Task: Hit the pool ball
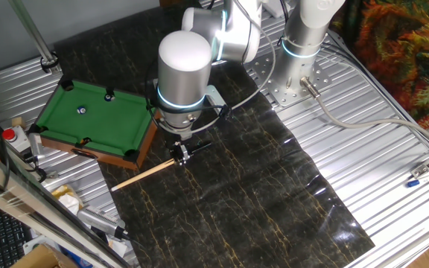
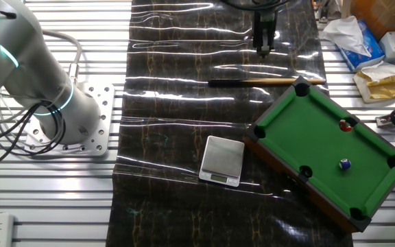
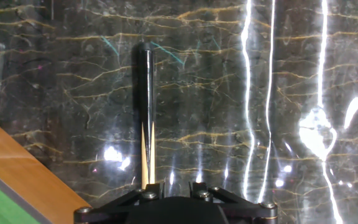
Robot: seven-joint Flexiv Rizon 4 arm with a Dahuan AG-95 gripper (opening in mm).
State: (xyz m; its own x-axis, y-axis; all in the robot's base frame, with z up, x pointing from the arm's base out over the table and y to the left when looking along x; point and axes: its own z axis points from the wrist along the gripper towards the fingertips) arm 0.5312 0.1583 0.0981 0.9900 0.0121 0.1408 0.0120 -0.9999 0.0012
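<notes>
In one fixed view, the end effector (image 1: 181, 152) hangs just above the dark butt end of the cue (image 1: 144, 176), which lies flat on the desk (image 1: 274, 193) at centre frame, its pale shaft running toward the lower left. The mini pool table (image 1: 95, 119) sits at the left, with the blue ball (image 1: 82, 110) near its middle and a second ball (image 1: 109, 94) close to the upper rail.

In the other fixed view, the end effector (image 2: 263, 42) is at top centre, above the cue (image 2: 266, 81) and apparently not touching it. The pool table (image 2: 328, 144) fills the lower right, the blue ball (image 2: 345, 164) and a red ball (image 2: 345, 125) lying apart on the felt. A small scale (image 2: 223, 160) rests just left of the table.

In the hand view, the cue (image 3: 145, 106) runs up from bottom centre, slightly left of the hand's middle. The fingertips are visible at the bottom edge, a small gap apart; nothing appears held.

To grasp well, I would centre over the dark butt, align the closing direction across the shaft, descend fully, then close firmly.
</notes>
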